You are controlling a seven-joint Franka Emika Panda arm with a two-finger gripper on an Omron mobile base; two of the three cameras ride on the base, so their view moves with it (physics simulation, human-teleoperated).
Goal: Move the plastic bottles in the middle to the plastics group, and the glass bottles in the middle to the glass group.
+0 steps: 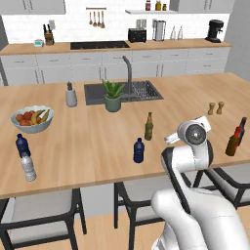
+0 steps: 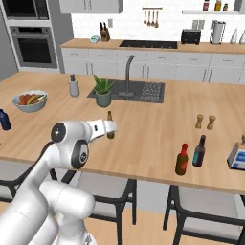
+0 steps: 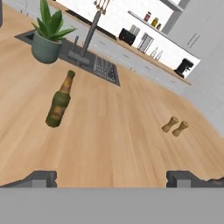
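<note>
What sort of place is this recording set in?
A rendered home kitchen, seen across a wooden island counter. The island has a built-in sink with a faucet; along the back wall run white cabinets and a toaster, and a wall oven stands at the left.

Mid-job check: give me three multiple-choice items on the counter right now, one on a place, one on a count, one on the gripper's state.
1. The olive-green glass bottle stands:
A. in the sink
B. on the counter in front of the potted plant
C. in the fruit bowl

2. Pepper mills on the counter:
A. one
B. two
C. four

3. The gripper is:
A. open, holding nothing
B. shut on a bottle
C. shut on a mill

Answers: 1 B, it stands on wood nearer than the plant. 2 B, a pair stands together. 3 A, the hand view shows its tips wide apart over bare counter.
</note>
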